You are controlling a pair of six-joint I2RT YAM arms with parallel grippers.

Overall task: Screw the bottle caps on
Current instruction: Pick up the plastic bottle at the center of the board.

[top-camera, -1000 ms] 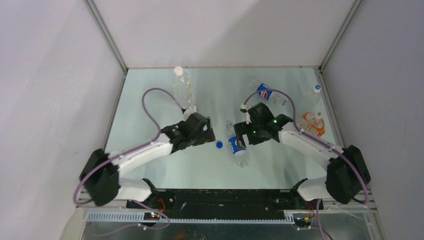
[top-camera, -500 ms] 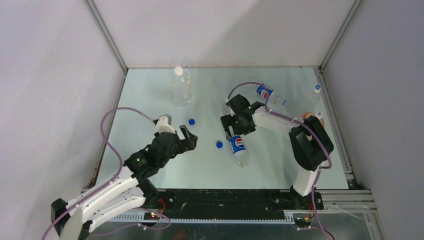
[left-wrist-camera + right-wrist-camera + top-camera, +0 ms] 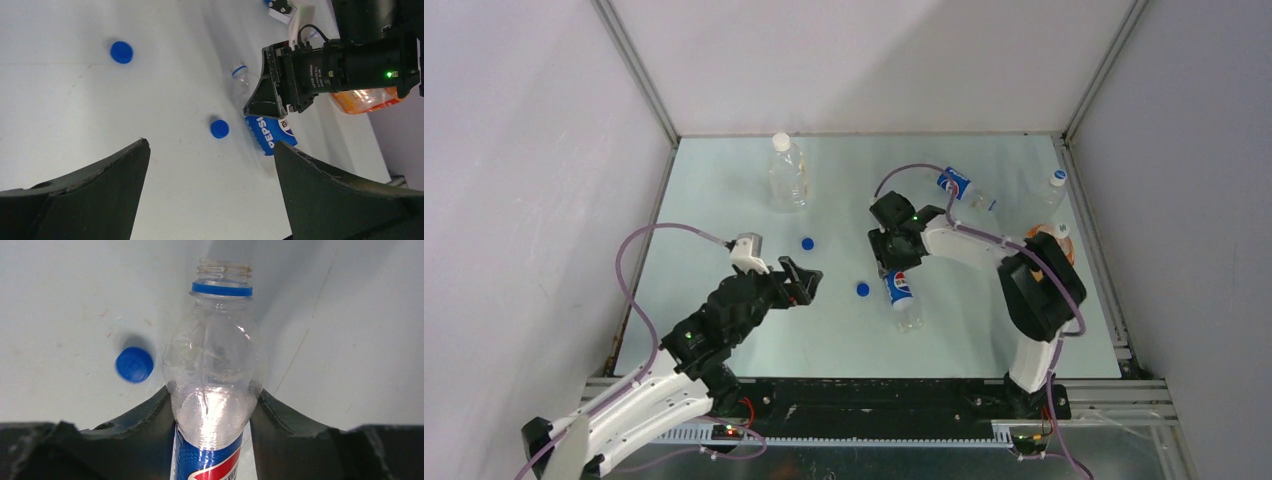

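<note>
I am watching the right claw (image 3: 214, 399) gripping the clear plastic bottle with the blue Pepsi label (image 3: 214, 355) at its shoulder, a finger pressing on each side, while the bottle is lying uncapped on the pale table (image 3: 724, 200). The left claw (image 3: 210, 145) is hanging wide open above the table, gripping nothing. One small round blue plastic cap (image 3: 134, 364) is lying just beside that bottle's shoulder, and a second blue cap (image 3: 807, 242) is sitting farther toward the left arm's side.

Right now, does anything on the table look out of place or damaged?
The near Pepsi bottle lies on its side, uncapped, and two blue caps lie loose nearby. No spill shows.
</note>
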